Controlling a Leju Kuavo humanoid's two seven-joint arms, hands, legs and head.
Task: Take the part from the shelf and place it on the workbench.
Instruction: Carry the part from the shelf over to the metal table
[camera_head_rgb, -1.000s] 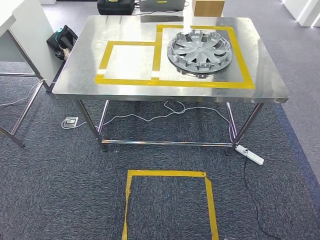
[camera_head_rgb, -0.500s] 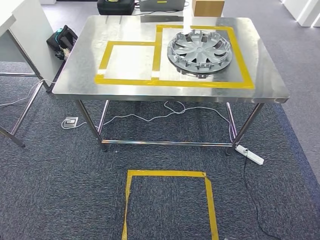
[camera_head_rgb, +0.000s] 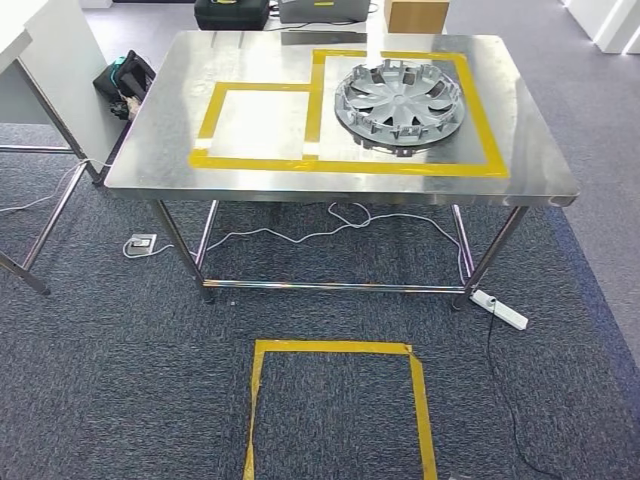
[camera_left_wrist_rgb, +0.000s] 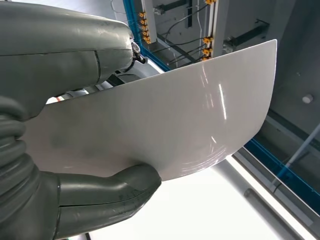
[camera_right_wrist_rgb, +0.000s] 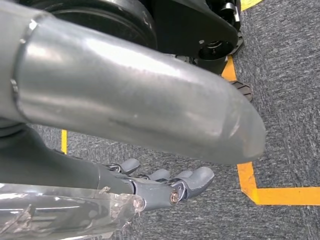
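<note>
Count: one workbench (camera_head_rgb: 151, 150), one wheel cover (camera_head_rgb: 398, 103), two taped yellow outlines on the bench top, one yellow tape square (camera_head_rgb: 340, 405) on the carpet, one cardboard box (camera_head_rgb: 416, 14) beyond the bench at 12 o'clock.
Part: a smooth white curved panel (camera_left_wrist_rgb: 181, 125), held in the left hand (camera_left_wrist_rgb: 75, 165); thumb pressed to one face, fingers behind the other.
Part axis: long axis runs away from the hand, free end flaring out past the fingers; which way it points in the room I cannot tell.
Right hand: right hand (camera_right_wrist_rgb: 166, 185) hangs over the carpet, fingers loosely extended, nothing in it.
Bench: bare steel, wheel cover lying flat inside the larger outline at 1 o'clock; smaller outline at 11 o'clock.
Room: dark grey carpet (camera_head_rgb: 90, 380), white power strip (camera_head_rgb: 498, 309) by the bench's leg at 4 o'clock, cable trailing under the bench, black bag (camera_head_rgb: 124, 80) at 10 o'clock.
</note>
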